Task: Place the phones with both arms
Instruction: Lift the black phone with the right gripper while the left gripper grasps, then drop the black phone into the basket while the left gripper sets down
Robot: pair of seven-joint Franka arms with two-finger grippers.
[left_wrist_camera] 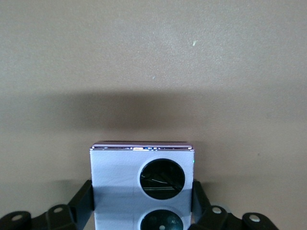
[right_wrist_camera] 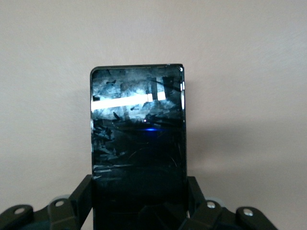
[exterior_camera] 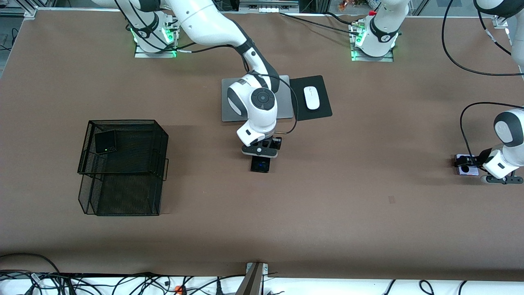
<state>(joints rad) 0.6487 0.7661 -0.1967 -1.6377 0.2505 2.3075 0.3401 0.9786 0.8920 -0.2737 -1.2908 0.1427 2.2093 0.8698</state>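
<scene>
My right gripper is low over the middle of the table, shut on the long slim black phone. In the right wrist view its fingers press both long sides of that phone. My left gripper is at the left arm's end of the table, shut on the pale lilac phone. In the left wrist view its fingers clamp the lilac phone with two black circles. The small squarish black phone lies in the mesh basket.
A black wire-mesh basket stands toward the right arm's end. A silver laptop lies under the right arm, with a white mouse on a black pad beside it. Cables run along the table's near edge.
</scene>
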